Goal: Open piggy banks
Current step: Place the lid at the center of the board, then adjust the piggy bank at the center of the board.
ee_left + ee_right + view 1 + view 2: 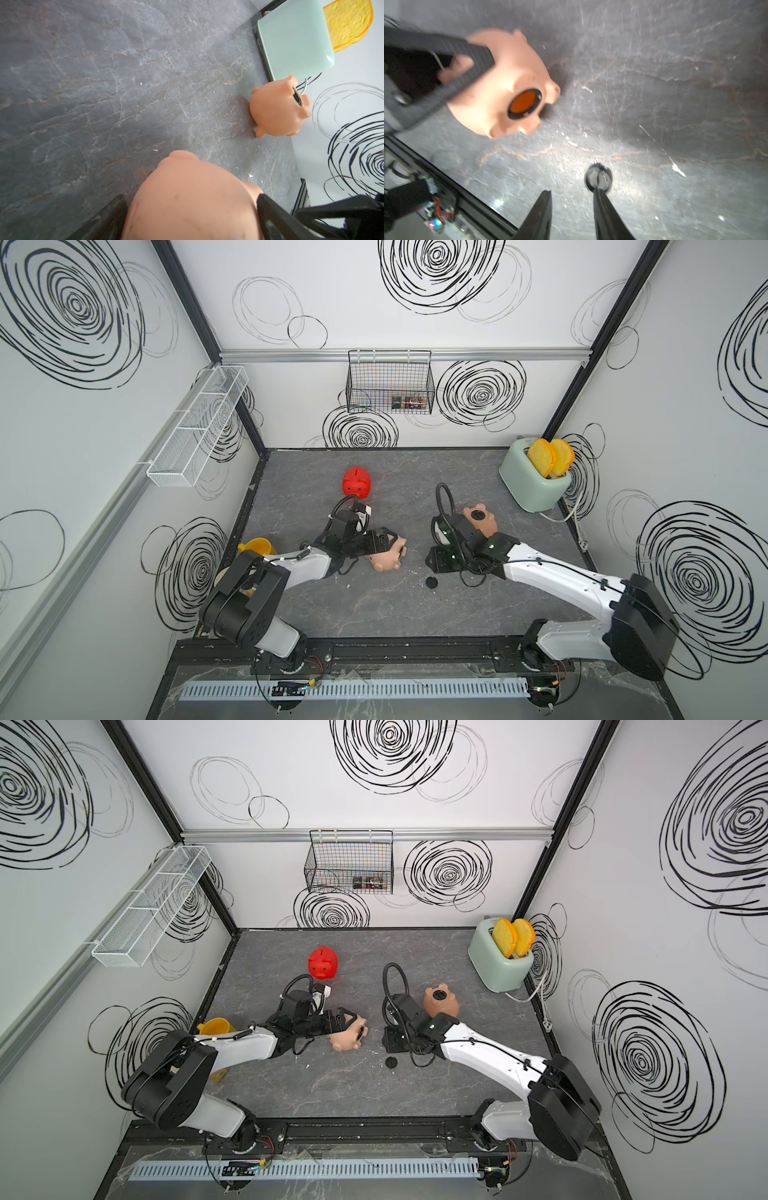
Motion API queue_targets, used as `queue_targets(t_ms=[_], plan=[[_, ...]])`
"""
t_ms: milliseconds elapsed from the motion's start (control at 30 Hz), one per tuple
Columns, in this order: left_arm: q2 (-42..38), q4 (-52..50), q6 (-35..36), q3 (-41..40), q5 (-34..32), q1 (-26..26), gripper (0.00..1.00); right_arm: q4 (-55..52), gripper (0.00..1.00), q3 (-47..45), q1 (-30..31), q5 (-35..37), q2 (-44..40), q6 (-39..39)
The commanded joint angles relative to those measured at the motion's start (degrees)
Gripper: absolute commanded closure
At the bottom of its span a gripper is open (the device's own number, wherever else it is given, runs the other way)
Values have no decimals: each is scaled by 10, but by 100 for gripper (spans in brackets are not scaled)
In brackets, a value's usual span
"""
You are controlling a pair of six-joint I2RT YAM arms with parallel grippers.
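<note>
My left gripper [384, 545] is shut on the pale pink piggy bank [388, 560], one finger on each flank [270, 212]; the pig lies tilted just off the middle of the table. Its round belly opening [525, 104] is uncovered, black-rimmed with orange showing inside. A round black plug [431, 582] lies flat on the table. My right gripper [572, 190] hangs over it, open and empty, with one fingertip at the plug [598, 176]. The peach-tan piggy bank [480, 519] lies belly up behind my right wrist. The red piggy bank [356, 481] stands upright behind my left arm.
A mint toaster [534, 477] with two toast slices stands at the back right, its cord running along the right wall. A yellow cup [255, 547] sits at the left edge under my left arm. A black wire basket [390, 381] and a white mesh shelf [195, 427] hang on the walls.
</note>
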Motion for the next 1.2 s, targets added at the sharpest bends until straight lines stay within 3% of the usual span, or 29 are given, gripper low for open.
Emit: queue_targets(t_ms=[0, 200, 433, 733, 1167], plan=[[-12, -48, -8, -9, 9, -3, 0, 126, 51, -54, -13, -28, -23, 52], [-41, -51, -19, -14, 16, -4, 0, 235, 27, -77, -10, -68, -12, 86], [-67, -55, -27, -13, 20, -2, 1, 294, 9, -48, 18, -82, 52, 96], [-96, -51, -38, -23, 25, 1, 2, 295, 6, -3, 33, -80, 134, 110], [-118, -56, -38, -43, 28, 11, 6, 333, 16, -4, 18, -98, 185, 142]])
